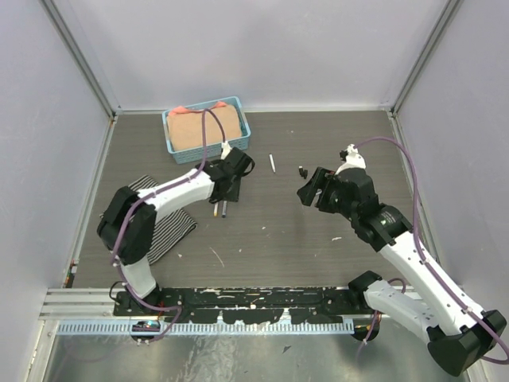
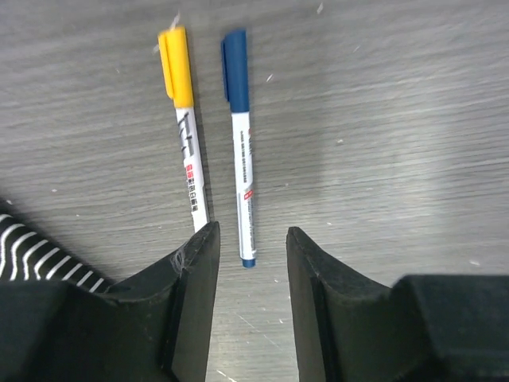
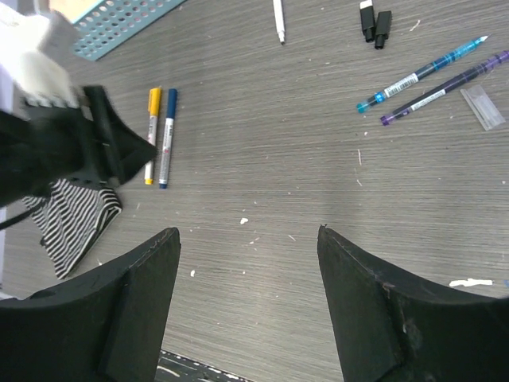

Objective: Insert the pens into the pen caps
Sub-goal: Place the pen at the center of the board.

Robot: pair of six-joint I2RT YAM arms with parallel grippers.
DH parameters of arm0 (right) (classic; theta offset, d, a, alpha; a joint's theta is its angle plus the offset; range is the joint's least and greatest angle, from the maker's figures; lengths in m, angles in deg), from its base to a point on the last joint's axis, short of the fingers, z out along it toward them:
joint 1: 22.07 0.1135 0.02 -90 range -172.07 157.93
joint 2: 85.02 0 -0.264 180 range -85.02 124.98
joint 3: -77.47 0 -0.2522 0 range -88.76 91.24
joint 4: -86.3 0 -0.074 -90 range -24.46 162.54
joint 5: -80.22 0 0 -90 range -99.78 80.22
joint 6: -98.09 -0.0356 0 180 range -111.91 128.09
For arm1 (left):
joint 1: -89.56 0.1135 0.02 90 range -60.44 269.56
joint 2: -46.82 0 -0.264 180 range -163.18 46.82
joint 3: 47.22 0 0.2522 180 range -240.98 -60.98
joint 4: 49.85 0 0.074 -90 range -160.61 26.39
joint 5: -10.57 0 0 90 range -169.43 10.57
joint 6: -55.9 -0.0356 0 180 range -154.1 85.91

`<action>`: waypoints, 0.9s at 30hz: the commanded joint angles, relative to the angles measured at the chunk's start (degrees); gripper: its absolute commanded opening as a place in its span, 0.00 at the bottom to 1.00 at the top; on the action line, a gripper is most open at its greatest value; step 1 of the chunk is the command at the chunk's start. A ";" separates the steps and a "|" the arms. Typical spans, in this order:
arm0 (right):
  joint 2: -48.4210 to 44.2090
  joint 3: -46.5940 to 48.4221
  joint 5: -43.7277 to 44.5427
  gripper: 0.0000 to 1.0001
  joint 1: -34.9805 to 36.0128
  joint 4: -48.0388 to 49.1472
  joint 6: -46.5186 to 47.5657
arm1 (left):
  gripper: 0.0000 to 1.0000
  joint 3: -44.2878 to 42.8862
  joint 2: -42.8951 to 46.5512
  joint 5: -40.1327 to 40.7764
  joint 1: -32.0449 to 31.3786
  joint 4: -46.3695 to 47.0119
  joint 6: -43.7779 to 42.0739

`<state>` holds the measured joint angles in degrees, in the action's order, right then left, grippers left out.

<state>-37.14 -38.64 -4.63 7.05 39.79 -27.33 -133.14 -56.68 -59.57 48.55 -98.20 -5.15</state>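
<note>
Left wrist view: two finished pens, a yellow-capped pen and a blue-capped pen, lie side by side on the table, on the side of the basket nearer the arm bases. The left fingers stand apart over the butt ends of these two pens and grip nothing. A striped cloth shows at the lower left corner.

Progress, as judged: two pens are capped and at least one is left. A white pen lies bare to the right of the basket, and beyond it, farther from the basket, two black caps lie loose. A light blue pen and a purple pen lie farther still from the basket. Whether their caps are on is too small to tell.

The right fingers are spread wide and empty, above bare table well to the right of the basket.

Comparison of views: only the left wrist view shows both caps seated fully. Only the right wrist view shows the light blue and purple pens, which the right arm hides from the top camera. Only the top view shows the whole basket and both arms in relation to it.
</note>
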 commanded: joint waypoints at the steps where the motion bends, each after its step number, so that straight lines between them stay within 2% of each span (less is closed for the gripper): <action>1: 2.65 2.66 2.04 0.75 -0.21 0.38 2.88 | 0.48 -4.40 6.56 -1.11 0.06 -3.46 -3.08; 8: 12.92 5.24 3.56 0.75 -2.20 2.43 4.90 | 0.61 -7.96 10.33 -4.14 0.81 -11.32 -7.23; 13: 18.37 5.65 2.95 0.74 -7.40 4.96 5.16 | 0.65 -11.14 10.07 -5.45 2.12 -19.17 -8.44; 18: 23.00 4.80 1.32 0.74 -13.62 7.73 4.39 | 0.66 -11.09 12.04 -2.97 2.66 -21.23 -7.98; 22: 26.56 6.00 2.89 0.74 -14.97 8.20 4.56 | 0.67 -11.66 14.13 -5.96 2.92 -22.37 -10.06; 27: 30.69 7.76 3.71 0.71 -15.33 9.08 4.79 | 0.82 -8.71 19.19 -3.39 2.98 -20.33 -13.08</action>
<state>-8.29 -35.07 -2.55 -7.98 45.47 -23.46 -142.56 -42.85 -64.46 51.17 -119.01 -15.40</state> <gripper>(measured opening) 0.719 0.769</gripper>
